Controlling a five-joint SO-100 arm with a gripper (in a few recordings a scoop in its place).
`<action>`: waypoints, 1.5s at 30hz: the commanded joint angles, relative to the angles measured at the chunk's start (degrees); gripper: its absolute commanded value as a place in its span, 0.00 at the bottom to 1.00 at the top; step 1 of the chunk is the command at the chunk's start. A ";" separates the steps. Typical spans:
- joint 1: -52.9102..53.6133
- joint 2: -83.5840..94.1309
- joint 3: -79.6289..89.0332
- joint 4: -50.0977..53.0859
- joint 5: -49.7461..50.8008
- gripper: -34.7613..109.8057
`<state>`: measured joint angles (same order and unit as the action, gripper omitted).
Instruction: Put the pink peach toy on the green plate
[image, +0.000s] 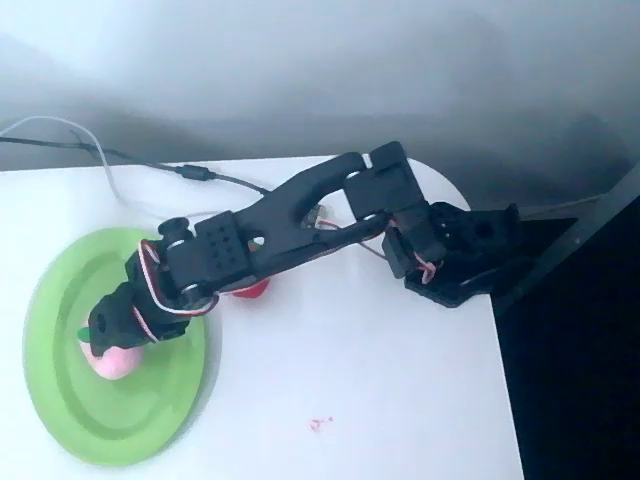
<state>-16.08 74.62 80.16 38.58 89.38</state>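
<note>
The green plate (70, 400) lies at the left of the white table in the overhead view. The pink peach toy (113, 363) sits over the plate's middle, its dark green leaf showing at its left. My black gripper (105, 335) reaches down over the plate and is right on top of the peach. The gripper's body hides its fingertips, but they are closed on the toy.
A red toy (257, 290) peeks out from under the arm, right of the plate. Cables (120, 155) run along the table's far edge. The arm's base (460, 255) stands at the right edge. A small red mark (319, 424) lies on the tabletop.
</note>
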 joint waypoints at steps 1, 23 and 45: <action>-1.14 -1.05 -2.90 0.53 0.09 0.24; 2.72 12.13 -8.26 0.70 1.23 0.53; 9.76 120.59 96.68 14.50 7.21 0.24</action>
<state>-5.01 185.36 168.49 51.68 96.33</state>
